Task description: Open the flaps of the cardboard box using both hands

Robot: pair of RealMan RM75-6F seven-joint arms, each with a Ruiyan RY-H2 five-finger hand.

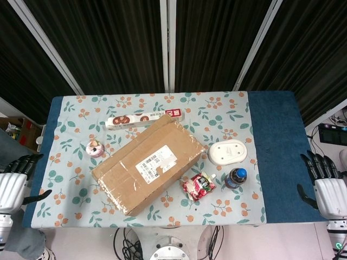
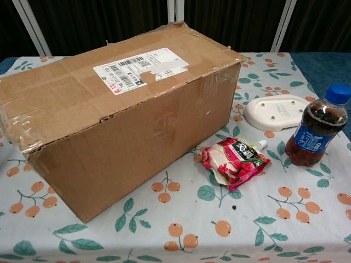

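My left robot hand (image 1: pixel 11 184) has a smooth white shell over its back, rounded at the edges, and slim black fingers (image 1: pixel 26 160) that look segmented. A black thumb juts from the side of the shell. My right robot hand (image 1: pixel 324 187) is built the same: a pale, glossy white back plate, dark segmented fingers (image 1: pixel 315 163) and a black thumb at its inner edge. Below that plate sits a white wrist section with a small green mark near the picture's bottom corner. Only the head view shows either one.
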